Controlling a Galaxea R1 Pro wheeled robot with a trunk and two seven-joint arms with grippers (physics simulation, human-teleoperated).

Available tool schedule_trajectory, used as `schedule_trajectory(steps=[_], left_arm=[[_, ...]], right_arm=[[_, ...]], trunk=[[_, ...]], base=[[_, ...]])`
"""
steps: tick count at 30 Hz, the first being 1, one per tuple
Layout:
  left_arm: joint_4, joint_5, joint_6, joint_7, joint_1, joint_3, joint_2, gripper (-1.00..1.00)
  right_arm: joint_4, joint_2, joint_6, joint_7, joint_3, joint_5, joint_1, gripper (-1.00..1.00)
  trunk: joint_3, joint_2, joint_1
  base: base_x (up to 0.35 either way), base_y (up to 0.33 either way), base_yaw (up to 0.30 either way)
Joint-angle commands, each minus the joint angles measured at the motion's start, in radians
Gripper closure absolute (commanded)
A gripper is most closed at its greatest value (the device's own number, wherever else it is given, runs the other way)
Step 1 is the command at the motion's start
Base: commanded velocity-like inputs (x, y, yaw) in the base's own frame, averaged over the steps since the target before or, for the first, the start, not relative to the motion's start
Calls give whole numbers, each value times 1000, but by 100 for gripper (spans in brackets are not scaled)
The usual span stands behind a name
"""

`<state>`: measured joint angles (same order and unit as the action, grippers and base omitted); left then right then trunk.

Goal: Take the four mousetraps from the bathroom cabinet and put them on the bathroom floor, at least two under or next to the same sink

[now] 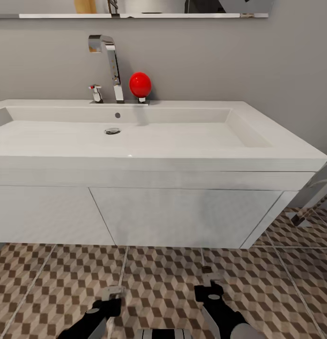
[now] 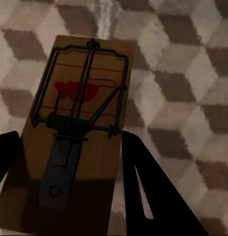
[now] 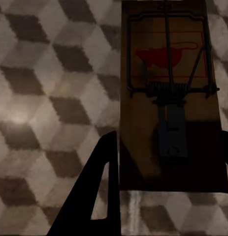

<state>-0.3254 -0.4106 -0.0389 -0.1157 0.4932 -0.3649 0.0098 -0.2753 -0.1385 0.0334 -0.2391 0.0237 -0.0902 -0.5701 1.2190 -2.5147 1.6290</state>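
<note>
A grey wall backs the scene, and the bathroom floor (image 1: pixel 163 278) spreads across the near part in brown, beige and white cube-patterned tiles with pale grout lines. The sink (image 1: pixel 149 141), a wide white rectangular basin, hangs on the wall and takes up the middle of the head view, with a white cabinet front beneath it. A chrome tap (image 1: pixel 109 63) rises at its far edge, a red ball (image 1: pixel 140 84) sits just right of the tap, and the round drain (image 1: pixel 112 131) lies in the basin in front of the tap.

Both arms reach down at the near edge, in front of the sink. The left tool (image 1: pixel 111 301) is pinching a mousetrap (image 2: pixel 77 132); in the left wrist view the brown wooden board sits between the two dark fingers (image 2: pixel 153 191), its wire bar and spring on top and a red mouse shape printed on the wood, with the floor tiles behind it. The right tool (image 1: pixel 208 289) is pinching the second mousetrap (image 3: pixel 173 98), held the same way between its fingers (image 3: pixel 101 196) above the tiles. Whether either trap touches the floor cannot be told.
</note>
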Motion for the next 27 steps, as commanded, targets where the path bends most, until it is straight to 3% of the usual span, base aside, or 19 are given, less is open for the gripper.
schedule_trajectory(steps=[1, 6, 13, 27], left_arm=[[-4, -4, -33, -7, 4, -8, -2, 100], [3, -2, -72, 1, 25, -9, -27, 100], [20, 0, -70, 6, 33, -9, -37, 100], [31, 5, 47, 7, 37, -9, -43, 100]], right_arm=[[5, -8, 4, -5, 1, -22, -20, 100], [51, -17, -3, -6, -2, -41, -60, 100], [77, -25, -8, -6, -2, -47, -70, 100], [133, -23, -37, -6, -5, -46, -71, 100]], trunk=[[1, 0, 0], [1, 0, 0], [1, 0, 0], [1, 0, 0]], base=[[0, 0, 0], [0, 0, 0], [0, 0, 0], [0, 0, 0]])
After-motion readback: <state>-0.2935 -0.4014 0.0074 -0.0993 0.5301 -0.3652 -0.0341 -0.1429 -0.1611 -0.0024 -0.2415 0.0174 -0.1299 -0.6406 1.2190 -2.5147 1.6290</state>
